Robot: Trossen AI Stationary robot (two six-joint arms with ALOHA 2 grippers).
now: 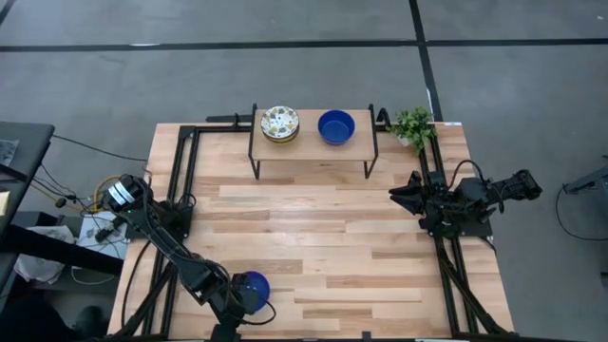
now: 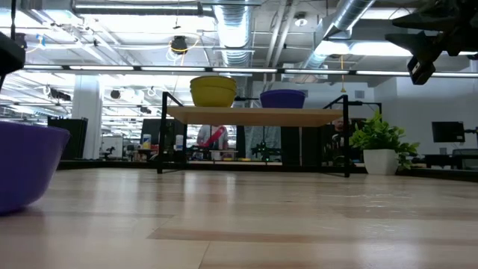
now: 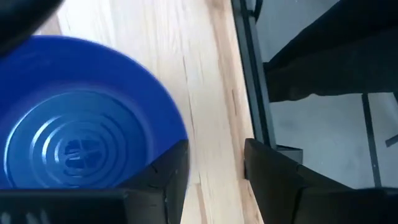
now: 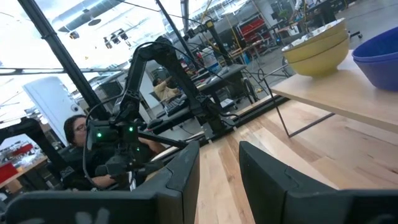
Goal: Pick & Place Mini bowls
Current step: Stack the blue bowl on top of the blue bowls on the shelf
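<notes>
High view, two blue bowls (image 1: pixel 336 126), one speckled stack (image 1: pixel 280 123)

Wooden table (image 1: pixel 323 237) carries shelf (image 1: pixel 312 144), plant (image 1: pixel 412 124), blue bowl (image 1: pixel 253 287).

In the low view the glossy blue round bowl (image 2: pixel 26 166) at nine o'clock is cut by the picture's edge. In the left wrist view its lower rim (image 3: pixel 81 124) is hidden behind the dark finger (image 3: pixel 163 180). Two patterned white bowls (image 1: pixel 280 123) are stacked on the wooden shelf (image 1: pixel 309 147).
</notes>
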